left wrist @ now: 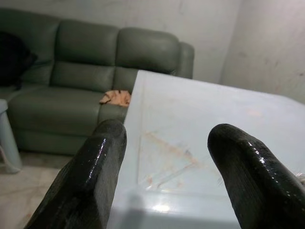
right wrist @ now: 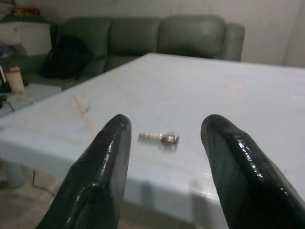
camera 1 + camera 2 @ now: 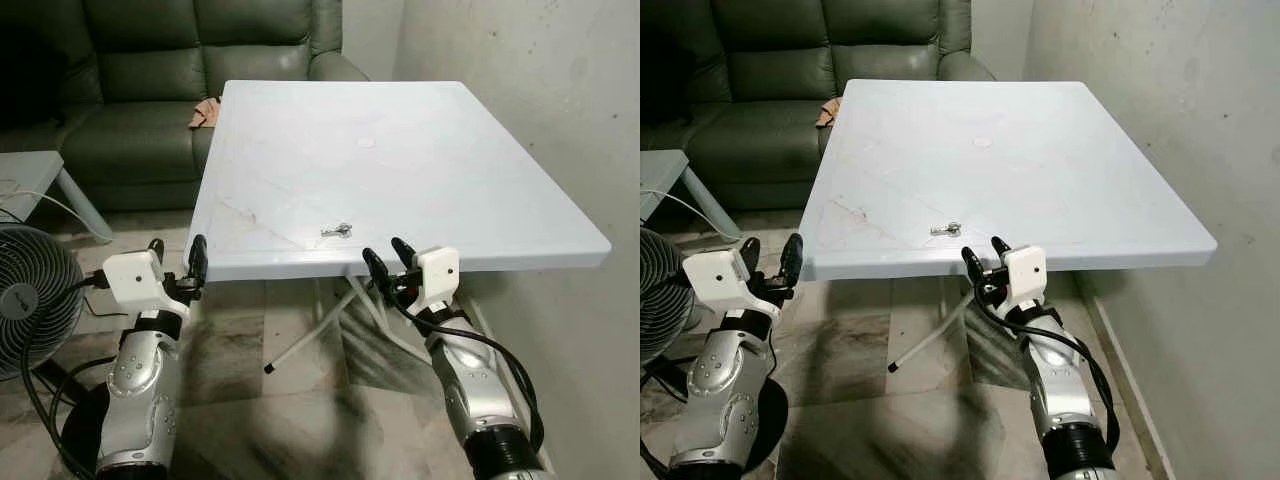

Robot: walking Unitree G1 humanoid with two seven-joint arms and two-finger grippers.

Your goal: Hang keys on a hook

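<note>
Both grippers, right and left, hover open at the white table's near edge; key lies there, sofa beyond.

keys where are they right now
The keys lie on the white table near its front edge, just ahead of the open right gripper.

White square folding table on crossed white legs, right edge near a bare grey plaster wall. Dark green leather sofa behind the table, orange cloth on its seat by the table's far left corner. Small light side table and a black fan at left. Marbled beige tile floor.
</note>
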